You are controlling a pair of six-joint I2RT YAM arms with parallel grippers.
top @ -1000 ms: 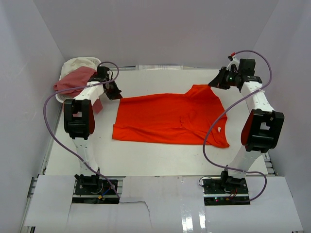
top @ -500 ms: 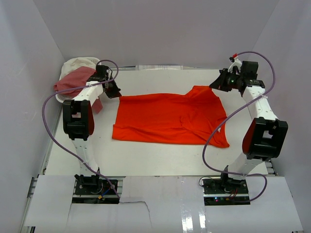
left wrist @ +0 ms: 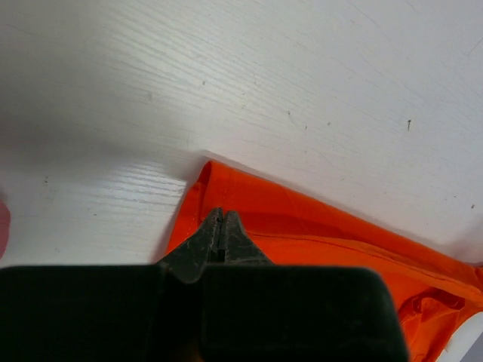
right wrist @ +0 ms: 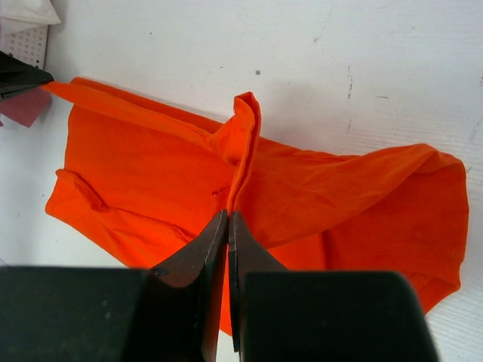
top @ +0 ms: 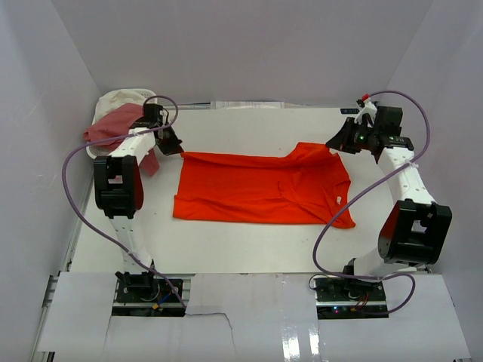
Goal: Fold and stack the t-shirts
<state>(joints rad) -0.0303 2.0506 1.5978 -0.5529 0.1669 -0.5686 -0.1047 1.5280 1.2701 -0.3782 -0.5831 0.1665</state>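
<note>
White plastic basket [top: 93,153] at far-left corner, pink shirt [top: 113,124] + cream shirt [top: 121,98] heaped over it, just beside left arm. Orange shirt [top: 256,188] spread mid-table, creased, right side bunched. Left gripper [left wrist: 219,215] pinched shut on its far-left corner; right gripper [right wrist: 228,215] clamped on raised fold, far-right edge.

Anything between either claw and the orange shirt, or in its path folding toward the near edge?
Nothing visible. The left claw and right claw each pinch the far edge of the orange shirt; the pink shirt lies off to the left, outside that path.
</note>
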